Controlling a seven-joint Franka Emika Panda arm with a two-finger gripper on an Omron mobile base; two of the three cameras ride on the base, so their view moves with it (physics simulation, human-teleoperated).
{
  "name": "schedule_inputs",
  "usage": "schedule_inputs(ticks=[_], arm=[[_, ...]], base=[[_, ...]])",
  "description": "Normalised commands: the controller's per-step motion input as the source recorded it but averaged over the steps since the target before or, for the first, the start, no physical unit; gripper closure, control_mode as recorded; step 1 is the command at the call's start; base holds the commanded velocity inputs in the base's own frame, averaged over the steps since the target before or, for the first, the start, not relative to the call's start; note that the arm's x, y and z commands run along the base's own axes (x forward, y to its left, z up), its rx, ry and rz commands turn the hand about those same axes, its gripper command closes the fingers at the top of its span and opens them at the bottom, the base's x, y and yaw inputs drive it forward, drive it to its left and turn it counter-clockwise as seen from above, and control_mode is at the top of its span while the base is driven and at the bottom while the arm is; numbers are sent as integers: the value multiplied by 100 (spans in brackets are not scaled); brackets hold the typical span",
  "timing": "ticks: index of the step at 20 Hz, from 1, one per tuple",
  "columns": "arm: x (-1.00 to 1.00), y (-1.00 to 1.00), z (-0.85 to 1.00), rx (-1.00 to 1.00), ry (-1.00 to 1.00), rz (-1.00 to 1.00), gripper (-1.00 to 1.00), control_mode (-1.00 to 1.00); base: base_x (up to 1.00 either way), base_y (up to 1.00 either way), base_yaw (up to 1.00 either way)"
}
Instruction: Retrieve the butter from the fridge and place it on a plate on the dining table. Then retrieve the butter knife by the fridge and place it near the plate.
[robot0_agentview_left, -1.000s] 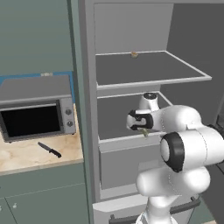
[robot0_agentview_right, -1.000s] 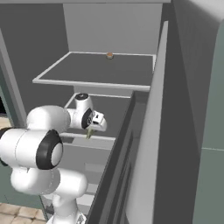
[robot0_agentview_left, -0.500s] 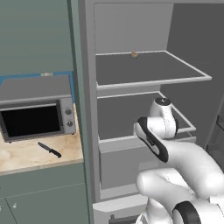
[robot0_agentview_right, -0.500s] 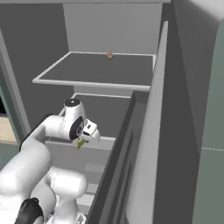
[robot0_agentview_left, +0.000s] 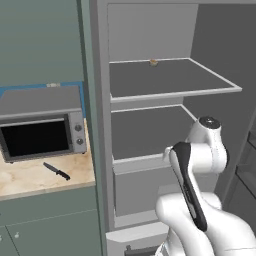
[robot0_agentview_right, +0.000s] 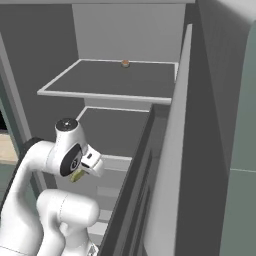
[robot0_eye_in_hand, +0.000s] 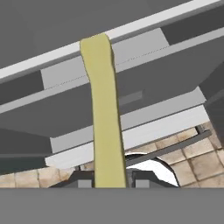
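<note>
My gripper (robot0_eye_in_hand: 112, 182) is shut on the butter (robot0_eye_in_hand: 101, 109), a pale yellow stick that juts out long between the fingertips (robot0_eye_in_hand: 85, 183). From the right base, the gripper (robot0_agentview_right: 82, 171) hangs in front of the open fridge (robot0_agentview_right: 170, 165), below its lower shelf, with the butter (robot0_agentview_right: 76, 175) poking out beneath it. The butter knife (robot0_agentview_left: 56, 171), black and slim, lies on the marbled worktop left of the fridge (robot0_agentview_left: 100, 100). The plate and the dining table are out of view.
A grey toaster oven (robot0_agentview_left: 40, 127) stands on the worktop (robot0_agentview_left: 30, 182) behind the knife. A small brown item (robot0_agentview_left: 153, 62) sits at the back of the upper fridge shelf (robot0_agentview_left: 170, 92). The open fridge door (robot0_agentview_right: 165, 200) stands close on the arm's right.
The arm has folded back and the hand has dropped down and away from the lower shelf, carrying the butter out of the fridge. The knife has not moved.
</note>
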Motion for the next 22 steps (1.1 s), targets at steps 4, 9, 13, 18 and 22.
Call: schedule_inputs(ticks=[4,9,13,18,22], arm=[[-49,3,84,0,-2,-2,100,-100],[-35,2,82,-1,-5,-1,100,-100],[-38,1,34,-6,-23,2,100,-100],[-14,0,21,-11,2,3,100,-100],[0,0,2,-5,33,0,100,-100]], base=[[0,0,0],[0,0,0],[0,0,0],[0,0,0],[0,0,0]])
